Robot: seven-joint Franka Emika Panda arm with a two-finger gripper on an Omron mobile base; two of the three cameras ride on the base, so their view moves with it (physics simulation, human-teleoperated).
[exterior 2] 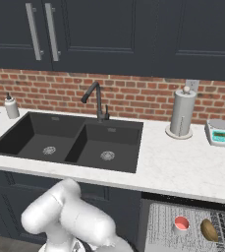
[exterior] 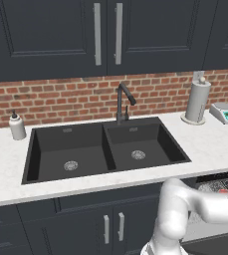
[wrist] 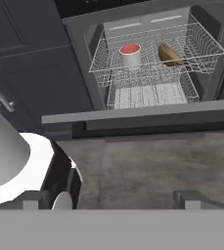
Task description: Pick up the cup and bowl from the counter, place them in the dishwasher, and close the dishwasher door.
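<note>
The hand (wrist: 113,197) hangs wide and empty just below the dishwasher door (wrist: 143,119), cup (wrist: 130,54) and bowl (wrist: 169,53) racked beyond.

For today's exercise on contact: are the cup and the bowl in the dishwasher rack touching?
Apart. The hand view shows bare rack wire between the cup and the bowl.

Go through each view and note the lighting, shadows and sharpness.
Left base view: flat, even light, soft blur; the black double sink shows no glare. Right base view: the same flat light, with a faint shadow under the grey paper-towel roll. Hand view: dimmer, and the grey wire-grid rack is grainy.
</note>
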